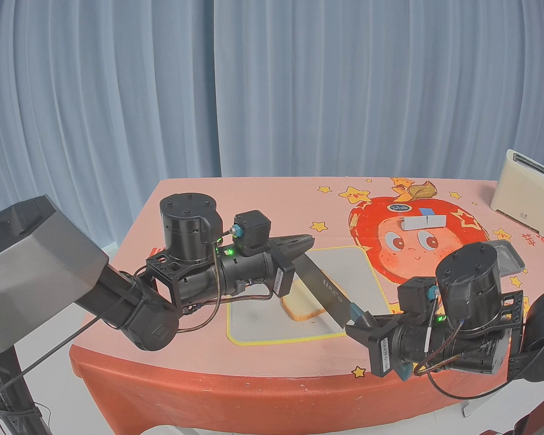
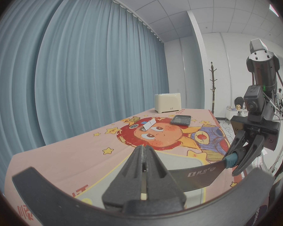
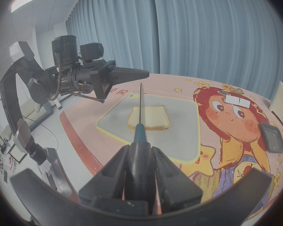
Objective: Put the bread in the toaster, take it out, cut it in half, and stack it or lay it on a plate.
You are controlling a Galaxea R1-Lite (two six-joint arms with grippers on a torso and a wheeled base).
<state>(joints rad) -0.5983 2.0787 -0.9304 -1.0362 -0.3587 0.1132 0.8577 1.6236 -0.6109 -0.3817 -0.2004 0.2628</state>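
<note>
The right pincer is clamped on the handle of a knife, both fingers pressed against the dark grip just behind its teal collar. The blade runs straight out ahead of this pincer, edge down, and points away from the robot and toward its left.

The bread, a single pale slice with a brown crust, lies flat on a grey cutting board with a yellow rim. It lies ahead of the right pincer and lower than it, under the blade. In the right wrist view the blade lines up left of the middle of the slice. In the head view it crosses the side of the slice nearer the right pincer. I cannot tell whether the edge touches the bread or hangs just over it.

The left pincer is clenched on nothing, its two fingers pressed together with a thin slit between them. It hangs above the far part of the board, with its tips close to the tip of the blade. The slice lies below those tips and nearer to the robot.

The board sits on a pink surface printed with stars and a cartoon face. A cream toaster stands well beyond the right pincer, at the far right corner. A dark tray lies between that pincer and the toaster, well apart from the bread. A small white label lies on the cartoon's forehead.
</note>
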